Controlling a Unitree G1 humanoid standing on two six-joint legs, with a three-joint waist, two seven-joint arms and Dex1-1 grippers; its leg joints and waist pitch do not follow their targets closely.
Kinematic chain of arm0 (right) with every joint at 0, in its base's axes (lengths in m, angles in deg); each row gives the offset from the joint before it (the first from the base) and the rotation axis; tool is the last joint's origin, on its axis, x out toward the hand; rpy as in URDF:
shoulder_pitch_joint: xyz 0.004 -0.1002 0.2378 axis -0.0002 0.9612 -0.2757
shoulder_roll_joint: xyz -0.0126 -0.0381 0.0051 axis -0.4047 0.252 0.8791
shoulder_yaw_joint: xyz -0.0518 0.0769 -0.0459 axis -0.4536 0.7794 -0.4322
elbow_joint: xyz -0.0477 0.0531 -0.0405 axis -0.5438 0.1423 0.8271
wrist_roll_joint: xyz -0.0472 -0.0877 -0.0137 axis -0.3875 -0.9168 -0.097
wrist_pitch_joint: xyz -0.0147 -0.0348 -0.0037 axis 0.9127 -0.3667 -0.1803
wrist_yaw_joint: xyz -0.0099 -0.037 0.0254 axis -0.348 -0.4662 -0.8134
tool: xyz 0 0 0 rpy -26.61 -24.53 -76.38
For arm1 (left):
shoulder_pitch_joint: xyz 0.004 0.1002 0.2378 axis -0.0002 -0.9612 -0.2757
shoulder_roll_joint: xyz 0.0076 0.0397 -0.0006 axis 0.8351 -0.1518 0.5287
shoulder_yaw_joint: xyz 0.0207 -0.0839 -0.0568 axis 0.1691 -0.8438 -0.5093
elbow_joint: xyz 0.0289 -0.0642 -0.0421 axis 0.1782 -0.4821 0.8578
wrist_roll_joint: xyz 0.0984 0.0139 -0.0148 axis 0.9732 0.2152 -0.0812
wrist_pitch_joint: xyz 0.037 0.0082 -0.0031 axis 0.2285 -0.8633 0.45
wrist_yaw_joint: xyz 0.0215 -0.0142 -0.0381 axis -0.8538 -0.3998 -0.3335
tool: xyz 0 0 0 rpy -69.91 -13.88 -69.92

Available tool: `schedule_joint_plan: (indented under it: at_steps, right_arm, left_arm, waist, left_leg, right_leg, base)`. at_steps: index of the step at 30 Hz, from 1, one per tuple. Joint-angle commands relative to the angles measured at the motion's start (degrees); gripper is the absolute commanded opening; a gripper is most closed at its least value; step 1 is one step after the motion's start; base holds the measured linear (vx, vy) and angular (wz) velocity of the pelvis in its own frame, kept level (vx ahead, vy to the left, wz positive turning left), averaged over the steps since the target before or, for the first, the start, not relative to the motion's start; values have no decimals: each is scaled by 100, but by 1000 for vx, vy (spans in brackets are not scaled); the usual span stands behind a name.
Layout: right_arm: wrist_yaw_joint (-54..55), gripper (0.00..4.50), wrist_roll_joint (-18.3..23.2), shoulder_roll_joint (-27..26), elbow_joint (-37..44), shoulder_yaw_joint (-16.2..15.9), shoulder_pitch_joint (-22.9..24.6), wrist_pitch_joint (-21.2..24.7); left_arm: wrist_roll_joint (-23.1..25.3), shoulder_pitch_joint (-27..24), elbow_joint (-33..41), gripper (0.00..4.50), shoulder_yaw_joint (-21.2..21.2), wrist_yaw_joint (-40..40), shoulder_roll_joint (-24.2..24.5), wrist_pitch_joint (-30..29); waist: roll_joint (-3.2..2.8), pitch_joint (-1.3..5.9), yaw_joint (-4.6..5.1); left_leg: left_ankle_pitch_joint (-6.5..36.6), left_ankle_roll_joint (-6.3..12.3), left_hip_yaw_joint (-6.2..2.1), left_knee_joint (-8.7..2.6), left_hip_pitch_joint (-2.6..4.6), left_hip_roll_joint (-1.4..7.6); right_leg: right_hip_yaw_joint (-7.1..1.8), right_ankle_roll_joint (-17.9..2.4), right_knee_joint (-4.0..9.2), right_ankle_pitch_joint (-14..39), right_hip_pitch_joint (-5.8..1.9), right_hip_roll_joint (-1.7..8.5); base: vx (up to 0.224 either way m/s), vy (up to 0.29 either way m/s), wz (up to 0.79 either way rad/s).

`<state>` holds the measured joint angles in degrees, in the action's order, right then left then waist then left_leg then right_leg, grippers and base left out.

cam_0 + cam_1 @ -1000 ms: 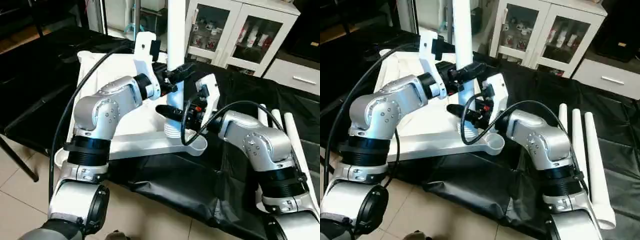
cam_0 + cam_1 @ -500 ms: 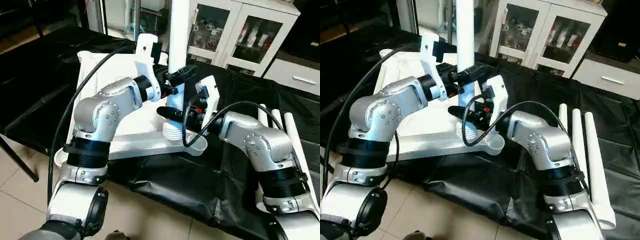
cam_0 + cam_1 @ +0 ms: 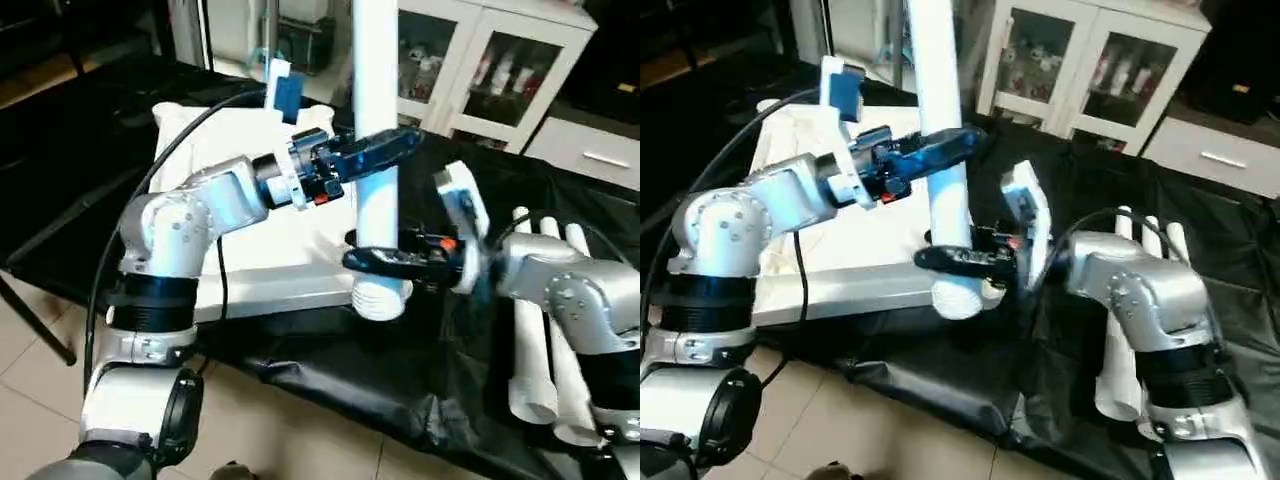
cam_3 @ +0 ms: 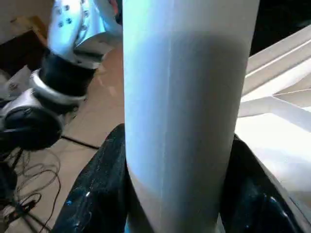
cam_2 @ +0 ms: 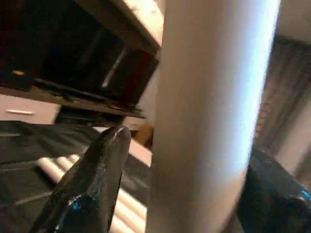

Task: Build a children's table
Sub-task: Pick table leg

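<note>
A white tubular leg [image 3: 375, 90] stands upright, its ribbed lower end [image 3: 380, 300] at the near right corner of the white tabletop [image 3: 250, 250]. My left gripper [image 3: 385, 150] straddles the leg higher up. In the left wrist view a slim gap shows between one finger [image 5: 97, 184] and the leg [image 5: 209, 111], so it is open. My right gripper [image 3: 380, 262] is shut on the leg just above the ribbed end. In the right wrist view both its fingers press against the leg [image 4: 184, 97].
Three spare white legs [image 3: 535, 300] lie side by side on the black-covered worktable [image 3: 330, 390] at the right, under my right forearm. A white glass-door cabinet [image 3: 480, 60] stands behind. Tiled floor [image 3: 40, 420] lies below the table's near edge.
The leg has moved right and nearer, from inside the tabletop to its near right corner. My right arm swung right with it. My left gripper's fingers have widened.
</note>
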<state>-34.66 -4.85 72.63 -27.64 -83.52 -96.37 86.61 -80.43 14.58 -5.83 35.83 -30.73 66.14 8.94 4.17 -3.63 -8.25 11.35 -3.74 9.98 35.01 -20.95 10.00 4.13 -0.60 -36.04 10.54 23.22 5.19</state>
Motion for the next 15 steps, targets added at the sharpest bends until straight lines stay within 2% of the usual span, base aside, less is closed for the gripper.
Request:
schedule_joint_plan:
  at_steps: [1,2,3,6,8,15]
  right_arm:
    - [-165,186,127,125,165,182,23,12]
    - [-204,186,149,157,182,191,35,19]
    - [-236,186,169,184,193,193,43,22]
    - [-281,186,184,208,205,188,51,33]
    - [-307,186,192,219,232,161,70,41]
    - [-337,186,198,225,264,97,99,46]
  left_arm:
    - [-194,35,59,322,-32,179,44,-153]
    - [-210,7,121,322,42,316,102,-174]
    - [-200,-25,177,288,129,439,154,-183]
    - [-143,-65,230,285,262,555,210,-173]
    - [-61,-95,224,258,360,597,234,-126]
    - [24,-59,104,203,339,479,173,-14]
  waist:
    - [-74,414,-13]
    - [-62,416,-11]
    - [-78,419,-8]
    - [-64,420,-4]
    - [-58,417,-7]
    - [-50,420,-12]
  left_leg:
    - [620,-75,-87,-424,48,279]
    - [621,-75,-87,-422,48,280]
    - [582,-66,-90,-426,57,285]
    - [566,-52,-87,-423,55,288]
    - [585,-53,-85,-424,51,288]
    - [581,-77,-86,-422,53,290]
  right_leg:
    - [-277,-1228,371,659,-347,364]
    - [-275,-1233,371,646,-349,363]
    - [-272,-1259,361,578,-345,355]
    - [-273,-1295,355,507,-348,355]
    - [-277,-1286,362,577,-354,364]
    - [-276,-1271,365,610,-353,366]
  base:
    - [0,0,0]
    - [0,0,0]
    - [0,0,0]
    - [0,0,0]
    - [0,0,0]
    - [0,0,0]
